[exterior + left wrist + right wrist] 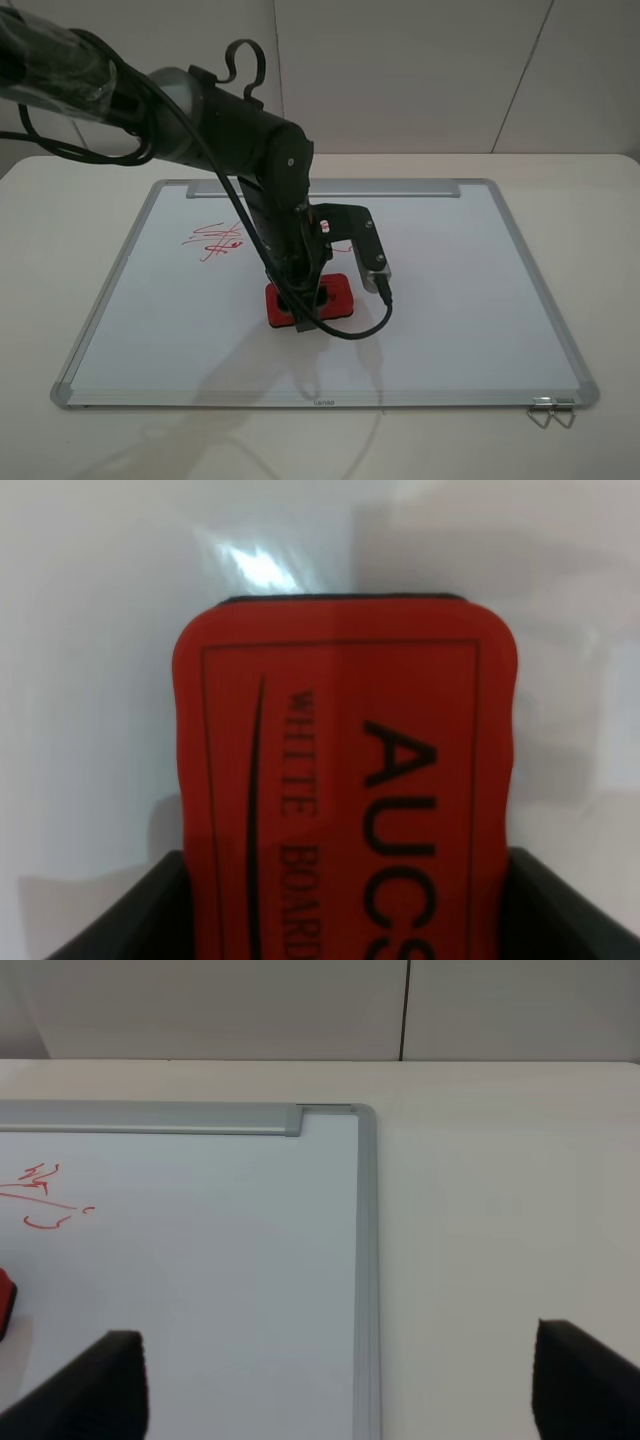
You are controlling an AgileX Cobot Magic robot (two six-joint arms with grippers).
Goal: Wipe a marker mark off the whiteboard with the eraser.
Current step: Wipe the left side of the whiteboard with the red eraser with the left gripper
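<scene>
The whiteboard (470,300) lies flat on the table. The marker mark (213,240), a dense red hash-like scribble, sits on its upper left part. The red eraser (337,291) with "AUCS" lettering (400,810) rests on the board near the middle, to the right of and below the mark. My left gripper (300,303) is shut on the eraser, its dark fingers (130,910) pressed against both long sides. My right gripper (340,1400) is open and holds nothing, pointing toward the board's far right corner (362,1115). A corner of the eraser (5,1302) shows in that view.
A sparser red squiggle (42,1195) lies on the board behind the left arm. The metal tray strip (320,188) runs along the far edge. Wire clips (550,411) hang at the near right corner. White table (600,250) surrounds the board, with a wall behind.
</scene>
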